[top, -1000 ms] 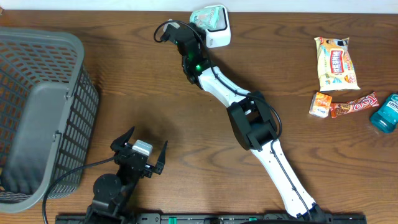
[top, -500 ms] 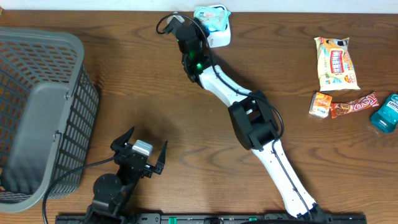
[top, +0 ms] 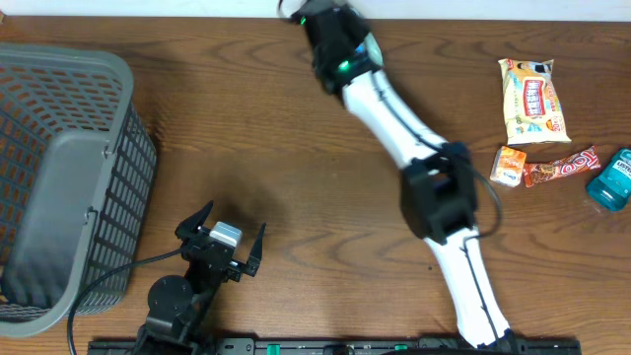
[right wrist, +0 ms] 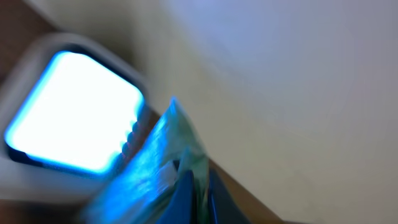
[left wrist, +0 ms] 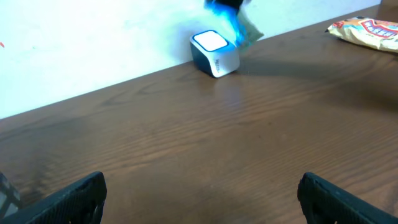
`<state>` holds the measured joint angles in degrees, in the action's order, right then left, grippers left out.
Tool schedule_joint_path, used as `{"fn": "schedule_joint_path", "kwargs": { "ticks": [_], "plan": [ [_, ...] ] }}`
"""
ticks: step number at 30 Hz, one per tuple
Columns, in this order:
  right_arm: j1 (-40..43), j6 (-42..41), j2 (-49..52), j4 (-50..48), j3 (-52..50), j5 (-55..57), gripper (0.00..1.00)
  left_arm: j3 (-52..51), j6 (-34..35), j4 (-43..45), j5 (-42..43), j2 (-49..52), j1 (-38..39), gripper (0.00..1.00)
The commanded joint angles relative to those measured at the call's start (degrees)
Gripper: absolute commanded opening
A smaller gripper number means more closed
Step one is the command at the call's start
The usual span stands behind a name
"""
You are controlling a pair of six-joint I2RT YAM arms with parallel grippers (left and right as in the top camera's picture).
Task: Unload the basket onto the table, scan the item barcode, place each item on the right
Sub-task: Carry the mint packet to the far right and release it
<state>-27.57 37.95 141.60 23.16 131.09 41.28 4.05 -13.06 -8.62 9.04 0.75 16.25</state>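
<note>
My right gripper (right wrist: pixel 202 186) is shut on a thin green-and-white packet (right wrist: pixel 163 163), the item, which is washed in blue light. It holds the packet just beside and above the scanner's glowing window (right wrist: pixel 73 130). In the left wrist view the white scanner (left wrist: pixel 215 53) stands at the table's back edge by the wall, with the packet (left wrist: pixel 227 14) a blue blur over it. From overhead my right arm (top: pixel 345 59) covers the scanner. My left gripper (top: pixel 222 242) rests open and empty near the front edge, far from the scanner.
A grey mesh basket (top: pixel 59 177) fills the left side. At the right lie a yellow snack bag (top: pixel 532 99), a small orange box (top: pixel 508 165), a candy bar (top: pixel 562 168) and a teal pack (top: pixel 611 179).
My right arm has swung right and toward the back wall, carrying the packet across the scanner, which it now hides from overhead. My left gripper has stayed still.
</note>
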Motion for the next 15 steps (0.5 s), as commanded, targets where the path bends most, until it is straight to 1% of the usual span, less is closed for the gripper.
{"fn": "schedule_joint_path", "kwargs": {
  "ticks": [1, 4, 8, 15],
  "plan": [
    [4.5, -7.7, -8.1, 6.8, 0.4, 3.0, 0.01, -1.0, 0.7, -1.4, 0.3, -0.1, 0.2, 0.98],
    [8.8, -11.3, -10.0, 14.6, 0.4, 3.0, 0.01, -1.0, 0.7, -1.4, 0.3, -0.1, 0.2, 0.98],
    [15.4, -15.5, -10.1, 22.0, 0.3, 2.5, 0.01, -1.0, 0.7, -1.4, 0.3, -0.1, 0.2, 0.98],
    [28.0, -24.8, -9.9, 31.2, -0.2, -13.2, 0.01, -1.0, 0.7, -1.4, 0.3, -0.1, 0.2, 0.98]
  ]
}}
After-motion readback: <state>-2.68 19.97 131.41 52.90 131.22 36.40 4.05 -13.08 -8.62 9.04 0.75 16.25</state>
